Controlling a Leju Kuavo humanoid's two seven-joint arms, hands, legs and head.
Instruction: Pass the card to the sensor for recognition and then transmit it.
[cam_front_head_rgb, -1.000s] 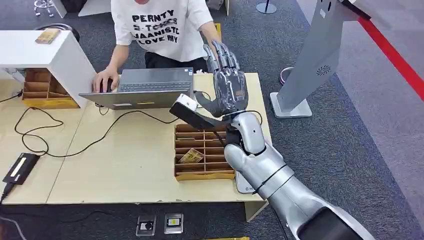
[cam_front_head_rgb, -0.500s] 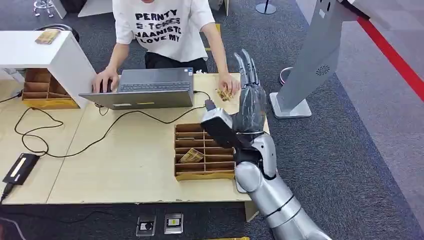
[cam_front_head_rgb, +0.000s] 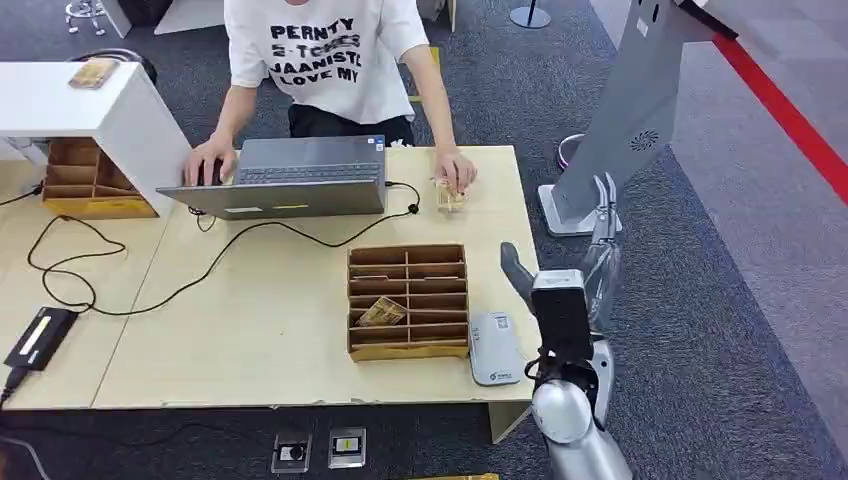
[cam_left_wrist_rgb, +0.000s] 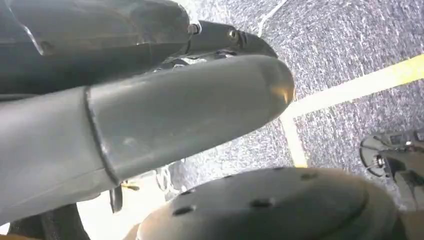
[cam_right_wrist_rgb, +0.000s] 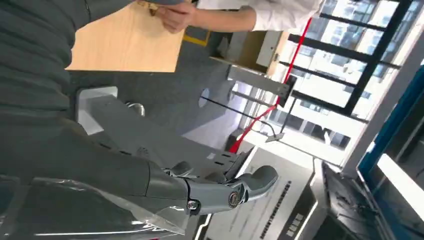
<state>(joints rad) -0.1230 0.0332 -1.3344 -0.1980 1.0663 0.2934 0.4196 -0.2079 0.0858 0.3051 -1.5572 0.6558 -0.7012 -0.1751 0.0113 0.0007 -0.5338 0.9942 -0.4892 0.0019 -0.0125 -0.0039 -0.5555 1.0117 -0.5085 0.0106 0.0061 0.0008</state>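
Observation:
A small stack of brownish cards (cam_front_head_rgb: 449, 196) lies on the far side of the table under a person's hand (cam_front_head_rgb: 456, 172). The white card sensor (cam_front_head_rgb: 495, 348) lies flat near the table's front right corner. My right hand (cam_front_head_rgb: 594, 272) is raised just off the table's right edge, fingers pointing up and apart, holding nothing. In the right wrist view the right hand (cam_right_wrist_rgb: 150, 175) is bare, with the person's hand (cam_right_wrist_rgb: 176, 15) far off. My left hand (cam_left_wrist_rgb: 175, 110) hangs over the carpet with nothing in it.
A wooden slotted tray (cam_front_head_rgb: 408, 258) holding one card (cam_front_head_rgb: 380, 313) stands left of the sensor. A laptop (cam_front_head_rgb: 285, 178), cables, a black reader (cam_front_head_rgb: 40, 336) and a second tray (cam_front_head_rgb: 88, 180) lie to the left. A grey kiosk (cam_front_head_rgb: 640, 110) stands to the right.
My right hand swung from above the table's far side, near the person, to the right and back, ending off the table's right edge. The person's hand is still on the cards.

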